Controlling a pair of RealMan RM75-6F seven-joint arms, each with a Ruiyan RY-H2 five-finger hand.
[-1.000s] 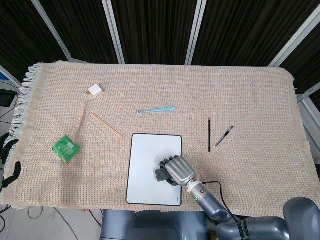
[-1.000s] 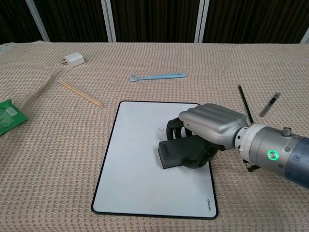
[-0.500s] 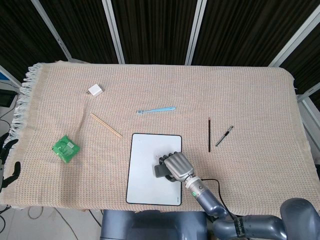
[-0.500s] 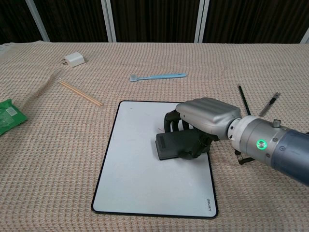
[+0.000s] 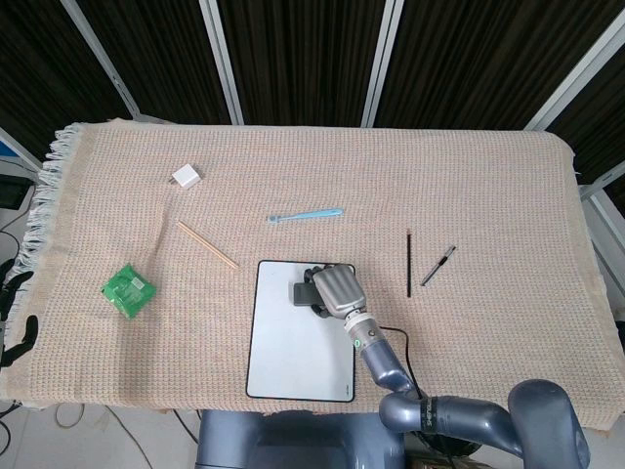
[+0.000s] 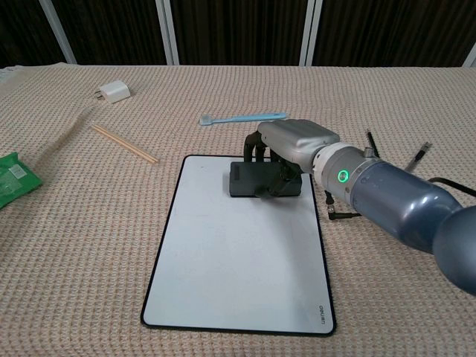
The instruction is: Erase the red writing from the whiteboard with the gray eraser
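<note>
The white whiteboard [image 5: 293, 352] [image 6: 230, 260] lies on the woven cloth at the near middle. My right hand [image 5: 335, 289] [image 6: 294, 145] grips the gray eraser [image 5: 300, 291] [image 6: 251, 180] and presses it flat on the board near its far edge. No red writing shows on the bare part of the board; the patch under the eraser is hidden. My left hand [image 5: 15, 327] shows only as dark spread fingers at the left edge of the head view, holding nothing.
Just beyond the board lies a blue toothbrush [image 5: 306, 215] [image 6: 243, 117]. Wooden chopsticks [image 5: 207, 244], a white charger [image 5: 185, 177] and a green packet [image 5: 129, 288] sit to the left. A black pencil [image 5: 408, 262] and a pen [image 5: 438, 266] lie to the right.
My right hand has slid the eraser from the board's middle toward its far edge. The small red mark seen earlier beside the eraser no longer shows.
</note>
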